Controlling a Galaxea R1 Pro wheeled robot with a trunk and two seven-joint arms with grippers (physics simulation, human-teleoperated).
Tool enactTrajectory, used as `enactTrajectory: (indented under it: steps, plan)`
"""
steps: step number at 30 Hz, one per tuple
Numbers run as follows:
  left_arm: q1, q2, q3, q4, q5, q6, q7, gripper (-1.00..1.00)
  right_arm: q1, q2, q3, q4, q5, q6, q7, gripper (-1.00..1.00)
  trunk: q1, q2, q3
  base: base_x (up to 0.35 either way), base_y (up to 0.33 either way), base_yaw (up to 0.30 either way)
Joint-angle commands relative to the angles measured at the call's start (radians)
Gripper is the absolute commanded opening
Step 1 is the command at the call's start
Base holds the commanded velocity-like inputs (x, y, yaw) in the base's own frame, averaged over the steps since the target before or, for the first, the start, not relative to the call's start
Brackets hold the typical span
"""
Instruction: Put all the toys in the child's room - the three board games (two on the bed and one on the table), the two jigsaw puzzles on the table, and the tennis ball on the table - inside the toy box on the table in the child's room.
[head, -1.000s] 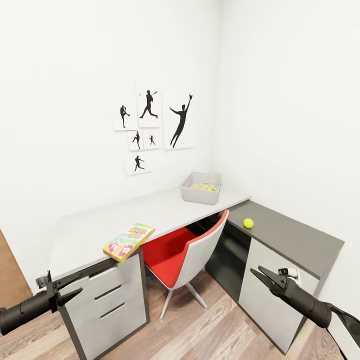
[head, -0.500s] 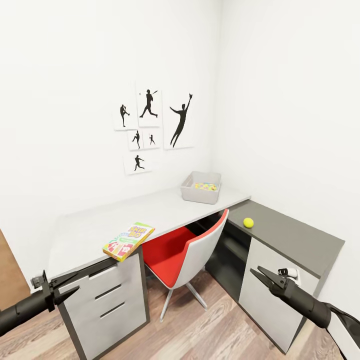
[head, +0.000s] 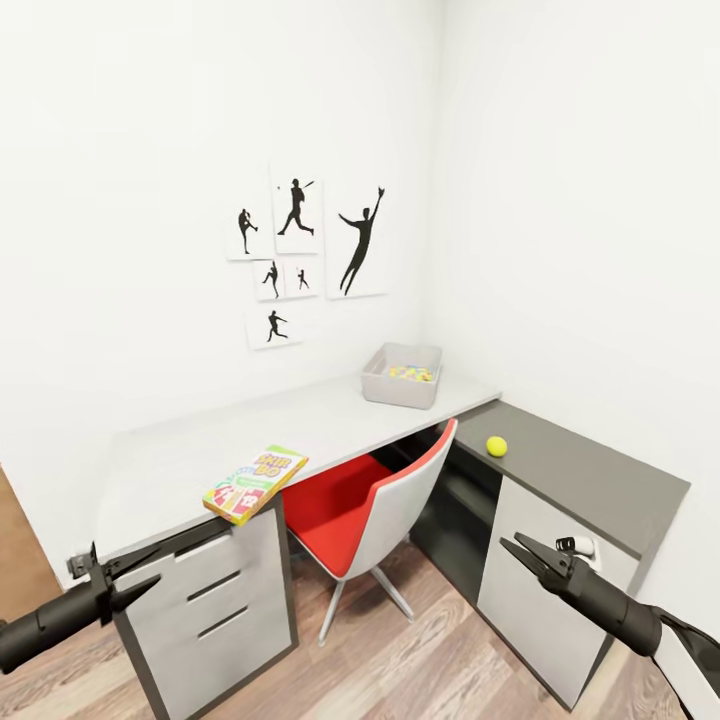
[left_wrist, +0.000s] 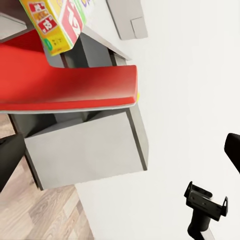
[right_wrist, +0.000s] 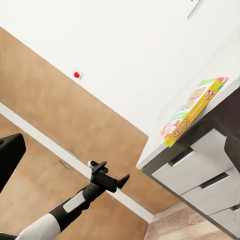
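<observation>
A green, yellow and red Skip-Bo board game lies on the white table, overhanging its front edge above the drawer unit. At the table's far end stands the light grey toy box. Bright jigsaw puzzle pieces show inside it. The tennis ball rests on the lower dark grey cabinet. My left gripper hangs open, low in front of the drawers. Open too, my right gripper floats before the cabinet's front. The Skip-Bo box also appears in the right wrist view.
A red and white chair is tucked under the table between the drawer unit and the cabinet. Baseball silhouette pictures hang on the back wall. The white wall closes the right side. Wooden floor lies between my arms.
My left gripper has sunk slightly and drifted left. The whole picture has shifted a touch. The right gripper has barely moved.
</observation>
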Motion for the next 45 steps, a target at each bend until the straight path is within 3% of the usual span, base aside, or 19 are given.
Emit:
enactTrajectory:
  steps: [1, 14, 19, 29, 36, 45]
  plan:
    - [-0.001, -0.001, 0.003, 0.000, 0.002, 0.008, 0.000, 1.00, -0.001, 0.000, 0.000, 0.000, -0.005, 0.008, 0.000, 1.00, 0.000, -0.001, -0.001, 0.079, -0.055, 0.000]
    - [0.000, -0.009, 0.021, 0.000, 0.002, 0.008, 0.009, 1.00, -0.001, 0.000, 0.001, 0.001, -0.005, 0.008, 0.000, 1.00, 0.000, -0.001, -0.001, 0.029, -0.014, 0.000]
    - [-0.001, -0.026, 0.026, 0.000, 0.002, 0.007, 0.017, 1.00, -0.001, 0.000, 0.001, 0.001, -0.005, 0.008, 0.000, 1.00, 0.000, -0.001, -0.001, 0.121, -0.001, 0.000]
    - [-0.001, -0.057, 0.066, 0.000, 0.003, 0.006, 0.106, 1.00, -0.001, 0.000, 0.000, 0.002, -0.006, 0.007, 0.000, 1.00, 0.000, -0.001, -0.001, 0.125, 0.000, 0.000]
    - [-0.001, -0.093, 0.088, 0.000, 0.002, 0.006, 0.163, 1.00, -0.001, 0.000, 0.000, 0.002, -0.006, 0.007, 0.000, 1.00, 0.000, -0.001, -0.001, 0.015, 0.000, 0.000]
    - [-0.001, -0.105, 0.098, 0.000, 0.002, 0.005, 0.187, 1.00, -0.001, 0.000, 0.000, 0.002, -0.006, 0.007, 0.000, 1.00, 0.000, -0.001, -0.001, 0.104, 0.000, 0.000]
